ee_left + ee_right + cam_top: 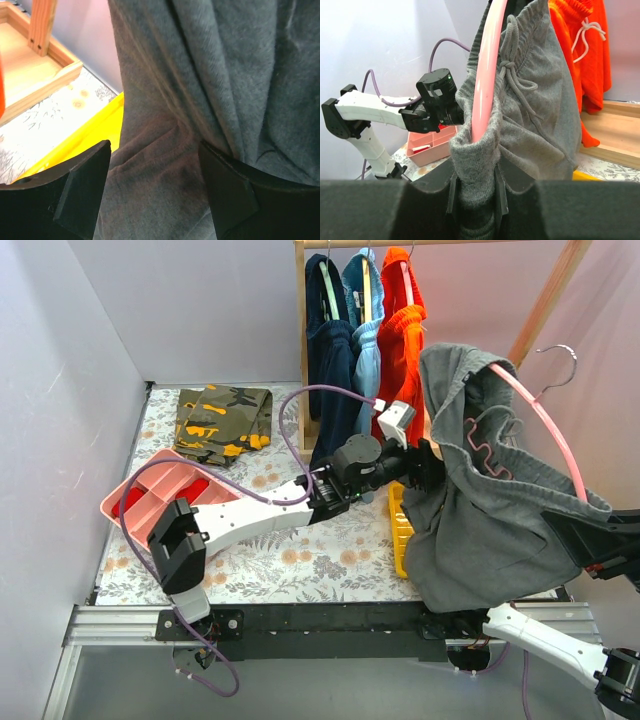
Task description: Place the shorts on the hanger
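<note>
The dark grey shorts [490, 510] hang draped over the pink hanger [545, 420], held up at the right above the table; the hanger's metal hook [560, 365] points up. My right gripper [590, 540] is shut on the hanger's lower end, with the shorts' waistband wrapped over it. In the right wrist view the pink arch [487, 75] rises from between the jaws [476, 192] inside the grey fabric [535, 115]. My left gripper [428, 475] is at the shorts' left side. Its fingers stand wide apart [155, 185] with grey cloth [210, 75] between them.
A yellow bin [400, 530] sits under the shorts and also shows in the left wrist view [95, 130]. A wooden rack [365, 330] with hung clothes, including orange shorts [400, 320], stands behind. A pink tray [130, 502] and a camouflage garment [222, 420] lie at the left.
</note>
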Controlling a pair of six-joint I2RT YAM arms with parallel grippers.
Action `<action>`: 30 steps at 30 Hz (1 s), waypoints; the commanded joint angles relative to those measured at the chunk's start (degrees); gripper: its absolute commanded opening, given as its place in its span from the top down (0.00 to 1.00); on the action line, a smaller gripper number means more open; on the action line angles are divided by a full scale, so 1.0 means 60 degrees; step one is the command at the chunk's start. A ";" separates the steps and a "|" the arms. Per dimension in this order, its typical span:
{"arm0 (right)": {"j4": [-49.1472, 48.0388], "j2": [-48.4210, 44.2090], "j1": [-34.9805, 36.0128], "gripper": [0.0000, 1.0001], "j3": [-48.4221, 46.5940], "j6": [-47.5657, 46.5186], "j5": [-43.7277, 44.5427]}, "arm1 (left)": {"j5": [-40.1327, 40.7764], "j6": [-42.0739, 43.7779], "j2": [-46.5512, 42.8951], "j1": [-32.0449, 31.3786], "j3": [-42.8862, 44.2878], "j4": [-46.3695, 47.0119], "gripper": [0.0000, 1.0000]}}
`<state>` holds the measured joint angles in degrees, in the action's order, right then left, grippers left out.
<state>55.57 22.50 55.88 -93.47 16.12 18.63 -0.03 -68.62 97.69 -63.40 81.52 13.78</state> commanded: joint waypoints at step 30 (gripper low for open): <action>-0.7547 0.3822 -0.0099 0.99 0.1984 -0.3550 0.6650 | 0.0563 0.0919 -0.0386 -0.0245 0.1312 -0.1491 0.24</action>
<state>24.14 43.44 54.89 -77.25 0.73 52.62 3.64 -64.25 102.87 -64.62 88.75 5.96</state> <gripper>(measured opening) 0.286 0.756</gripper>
